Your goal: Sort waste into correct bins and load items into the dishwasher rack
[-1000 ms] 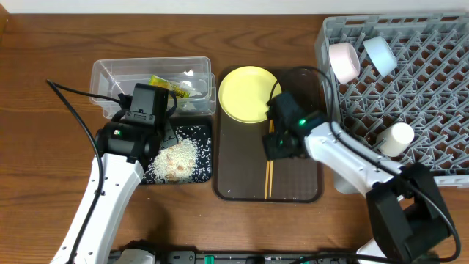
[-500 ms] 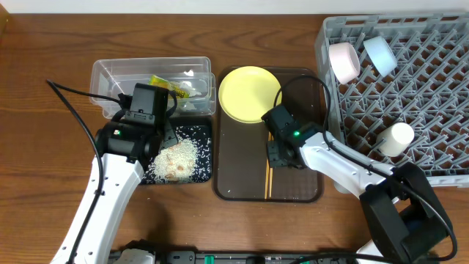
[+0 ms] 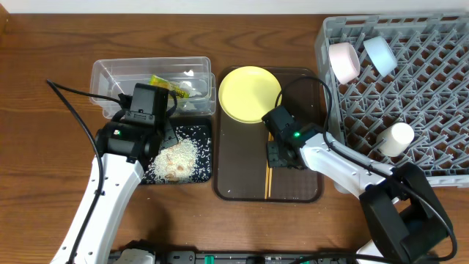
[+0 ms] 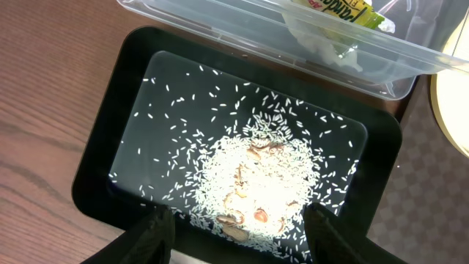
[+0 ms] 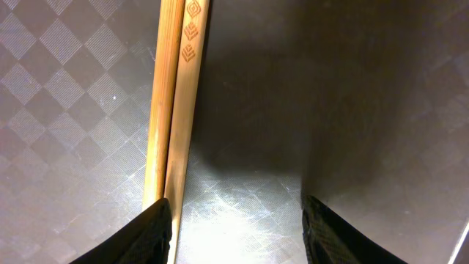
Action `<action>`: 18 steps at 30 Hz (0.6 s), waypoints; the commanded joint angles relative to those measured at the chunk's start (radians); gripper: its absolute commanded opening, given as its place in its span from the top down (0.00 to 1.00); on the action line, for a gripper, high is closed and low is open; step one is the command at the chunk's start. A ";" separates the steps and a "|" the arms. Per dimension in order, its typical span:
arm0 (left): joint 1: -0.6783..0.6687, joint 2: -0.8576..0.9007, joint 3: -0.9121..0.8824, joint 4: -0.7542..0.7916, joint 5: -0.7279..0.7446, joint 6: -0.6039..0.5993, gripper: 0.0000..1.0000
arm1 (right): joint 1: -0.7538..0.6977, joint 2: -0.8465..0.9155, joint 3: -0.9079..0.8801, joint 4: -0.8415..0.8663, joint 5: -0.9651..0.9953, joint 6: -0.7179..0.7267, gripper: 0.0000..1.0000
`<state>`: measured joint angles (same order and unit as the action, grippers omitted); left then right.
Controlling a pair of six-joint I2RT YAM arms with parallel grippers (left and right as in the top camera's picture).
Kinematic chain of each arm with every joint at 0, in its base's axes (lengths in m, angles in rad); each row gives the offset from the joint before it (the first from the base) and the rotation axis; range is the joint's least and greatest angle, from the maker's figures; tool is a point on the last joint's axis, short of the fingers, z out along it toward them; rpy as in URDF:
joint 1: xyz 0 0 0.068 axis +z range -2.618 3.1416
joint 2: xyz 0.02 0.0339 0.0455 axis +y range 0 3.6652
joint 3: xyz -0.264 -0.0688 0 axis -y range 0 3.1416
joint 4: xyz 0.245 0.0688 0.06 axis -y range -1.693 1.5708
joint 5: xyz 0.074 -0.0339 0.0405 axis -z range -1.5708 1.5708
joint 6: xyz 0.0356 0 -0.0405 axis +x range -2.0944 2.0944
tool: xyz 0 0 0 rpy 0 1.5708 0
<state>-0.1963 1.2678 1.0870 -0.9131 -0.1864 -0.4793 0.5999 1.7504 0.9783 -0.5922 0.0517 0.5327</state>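
Observation:
Two wooden chopsticks (image 3: 268, 178) (image 5: 174, 103) lie side by side on the brown serving tray (image 3: 308, 187). My right gripper (image 3: 279, 155) (image 5: 238, 231) is open low over the tray, its left finger at the chopsticks. The yellow plate (image 3: 248, 92) rests at the tray's far end. My left gripper (image 3: 165, 139) (image 4: 238, 235) is open above the black tray (image 3: 207, 150) (image 4: 110, 147), which holds rice scraps (image 3: 174, 158) (image 4: 260, 176). The clear tub (image 3: 150, 70) (image 4: 242, 29) holds the snack wrapper (image 3: 167, 84) (image 4: 333, 9) and white paper (image 4: 326, 48). The grey rack (image 3: 410, 88) holds a pinkish-white bowl (image 3: 343, 61), blue bowl (image 3: 380, 53) and white cup (image 3: 396, 138).
The rack stands at the right, close to the brown tray's right edge. The black tray and clear tub sit directly left of the brown tray. The left arm's cable (image 3: 73, 99) runs over the table at the left.
My right gripper moved a little nearer along the brown tray to the chopsticks, mostly in the first half second. The left arm has not moved.

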 commanded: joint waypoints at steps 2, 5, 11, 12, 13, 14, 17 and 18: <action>0.005 0.006 0.009 -0.002 -0.002 -0.016 0.40 | 0.010 0.002 -0.035 -0.001 -0.002 0.036 0.44; 0.005 0.006 0.009 -0.002 -0.001 -0.016 0.40 | 0.010 0.002 -0.040 0.006 -0.016 0.035 0.43; 0.005 0.006 0.009 -0.002 -0.001 -0.016 0.40 | 0.010 0.002 -0.040 0.005 -0.042 0.036 0.43; 0.005 0.006 0.009 -0.002 -0.001 -0.016 0.40 | 0.010 0.002 -0.040 0.001 -0.042 0.036 0.43; 0.005 0.006 0.009 -0.002 -0.001 -0.016 0.40 | 0.010 0.002 -0.040 -0.002 -0.041 0.036 0.43; 0.005 0.006 0.009 -0.002 -0.001 -0.016 0.40 | 0.010 0.002 -0.040 -0.004 -0.038 0.036 0.44; 0.005 0.006 0.009 -0.002 -0.001 -0.016 0.40 | 0.010 0.002 -0.040 -0.018 -0.010 0.036 0.55; 0.005 0.006 0.009 -0.002 -0.001 -0.016 0.41 | 0.009 0.002 -0.040 -0.023 -0.002 0.036 0.64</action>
<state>-0.1963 1.2682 1.0870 -0.9127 -0.1864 -0.4793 0.5999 1.7458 0.9577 -0.6048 0.0399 0.5510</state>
